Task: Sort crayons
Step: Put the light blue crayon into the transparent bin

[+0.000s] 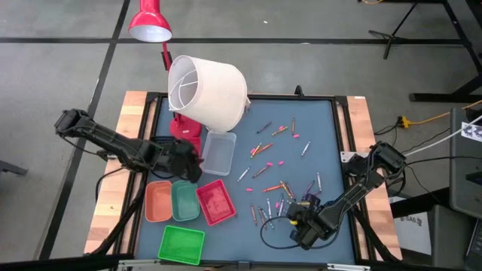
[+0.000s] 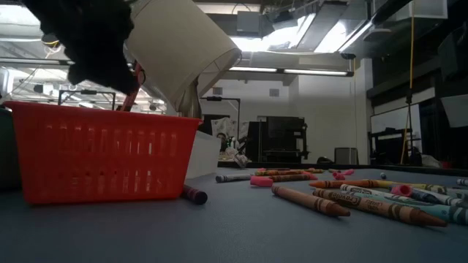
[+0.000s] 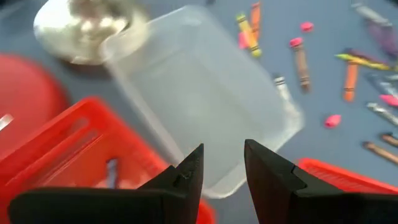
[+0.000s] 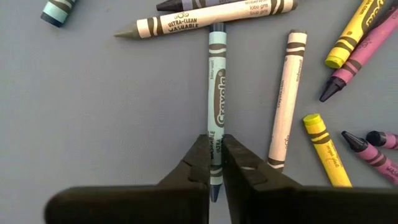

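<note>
Many crayons (image 1: 280, 184) lie scattered on the blue mat, to the right of the trays. At the near right my right gripper (image 1: 303, 220) points down, shut on a light blue crayon (image 4: 216, 93) that lies flat among grey, cream, yellow and purple crayons. My left gripper (image 3: 222, 160) stands open and holds nothing. It hovers at the left (image 1: 187, 161), above the clear tray (image 3: 199, 93) and beside a red tray (image 3: 74, 155). My right gripper pinches the light blue crayon between its two fingers, on the long sides (image 4: 216, 163) near the crayon's pointed end. The fingers come from above, pointing steeply down, one on each side of the stick. The crayon lies flat on the mat.
An orange tray (image 1: 158, 202), a teal tray (image 1: 185, 200), a red tray (image 1: 215, 202) and a green tray (image 1: 181, 245) sit at the near left. A tipped white lampshade (image 1: 207, 90) on a red base stands at the far left. A black cable (image 1: 275, 233) curls near my right gripper.
</note>
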Action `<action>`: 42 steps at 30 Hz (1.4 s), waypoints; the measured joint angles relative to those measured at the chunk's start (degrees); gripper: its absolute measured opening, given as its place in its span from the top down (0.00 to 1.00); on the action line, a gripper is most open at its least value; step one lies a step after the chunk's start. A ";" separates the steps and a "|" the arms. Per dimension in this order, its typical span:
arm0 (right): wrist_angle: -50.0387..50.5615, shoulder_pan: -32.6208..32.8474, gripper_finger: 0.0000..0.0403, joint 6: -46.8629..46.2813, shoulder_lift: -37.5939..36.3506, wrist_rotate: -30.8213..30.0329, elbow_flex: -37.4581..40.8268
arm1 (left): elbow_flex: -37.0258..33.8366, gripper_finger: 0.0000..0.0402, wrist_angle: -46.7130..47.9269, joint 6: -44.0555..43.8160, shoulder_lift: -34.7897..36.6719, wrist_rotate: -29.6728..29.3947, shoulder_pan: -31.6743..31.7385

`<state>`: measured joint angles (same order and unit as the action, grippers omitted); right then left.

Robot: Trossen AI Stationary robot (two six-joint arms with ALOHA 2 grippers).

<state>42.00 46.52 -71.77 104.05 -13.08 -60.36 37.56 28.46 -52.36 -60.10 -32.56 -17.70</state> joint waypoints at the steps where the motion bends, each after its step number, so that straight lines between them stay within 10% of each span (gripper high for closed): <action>1: 0.04 0.00 0.95 0.04 0.00 0.00 -0.06 | 0.00 0.75 -1.59 2.36 0.00 0.04 -0.31; 17: 3.84 -0.11 0.96 12.90 0.31 -4.25 -8.05 | 0.00 0.75 -13.14 18.54 0.00 0.61 -5.06; 29: 11.36 -4.18 0.96 25.86 0.15 -22.70 -17.70 | 0.00 0.75 -13.16 18.60 -0.02 0.70 -8.09; 42: -14.27 -16.54 0.96 56.01 0.15 -24.61 -18.01 | 0.00 0.75 -23.26 26.87 -2.11 0.63 -10.12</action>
<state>27.72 29.98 -15.76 104.20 -37.69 -78.37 37.56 5.20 -25.49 -62.21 -31.92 -27.81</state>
